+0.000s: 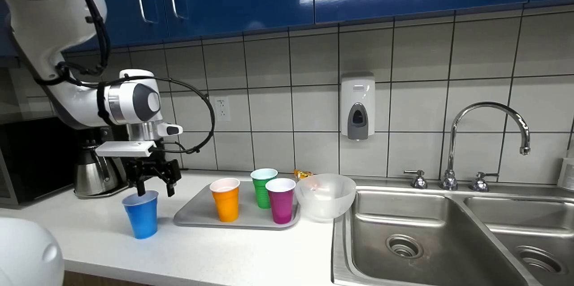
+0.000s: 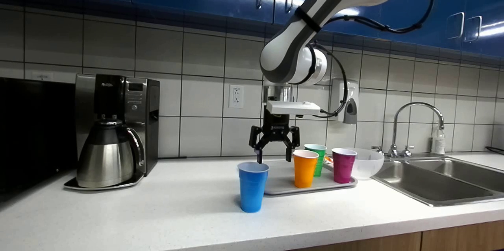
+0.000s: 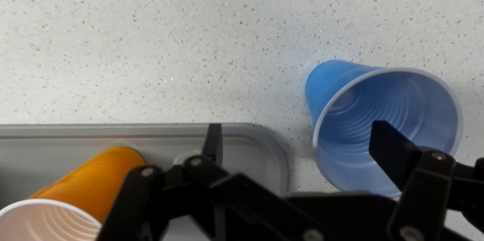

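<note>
Black two-finger gripper (image 2: 274,159) points down, jaws spread wide, nothing held. Nearest item: tapered blue plastic cup (image 2: 252,192), upright on the white speckled countertop (image 2: 165,211), at the gripper's 7 o'clock in an exterior view. Wrist view has one black finger (image 3: 393,148) overlapping its mouth; can't tell whether it touches. Flat grey rectangular tray (image 2: 277,178) at the blue cup's 3 o'clock, just beside it, gap visible in wrist view. On it, three upright cups: orange plastic cup (image 2: 305,170) closest to the gripper, green plastic cup (image 2: 321,164) at orange's 2 o'clock, magenta plastic cup (image 2: 343,168) at orange's 3. Translucent rounded bowl (image 1: 325,201) roughly at the tray's 3 in both exterior views, stainless double-basin sink (image 1: 342,250) past it.
</note>
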Available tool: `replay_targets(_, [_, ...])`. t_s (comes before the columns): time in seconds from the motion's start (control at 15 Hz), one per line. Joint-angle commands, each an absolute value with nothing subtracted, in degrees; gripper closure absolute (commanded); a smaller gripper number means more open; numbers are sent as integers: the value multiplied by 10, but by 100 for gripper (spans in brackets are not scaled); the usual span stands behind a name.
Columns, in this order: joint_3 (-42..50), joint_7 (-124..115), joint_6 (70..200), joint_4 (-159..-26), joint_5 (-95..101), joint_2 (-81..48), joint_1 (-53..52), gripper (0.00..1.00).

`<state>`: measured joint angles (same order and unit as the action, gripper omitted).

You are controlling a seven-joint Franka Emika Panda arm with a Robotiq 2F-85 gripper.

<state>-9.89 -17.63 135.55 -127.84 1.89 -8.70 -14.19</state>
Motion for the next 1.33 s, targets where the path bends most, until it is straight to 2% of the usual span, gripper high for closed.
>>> replay_targets(0.0, [-98,-205,1363,-1254,36,-112,-148,0])
replay_targets(1.2, [-81,-220,1411,-1232,59,-167,-167,0])
replay_targets(1.27, [-81,-218,1415,-1233,59,-166,-168,5])
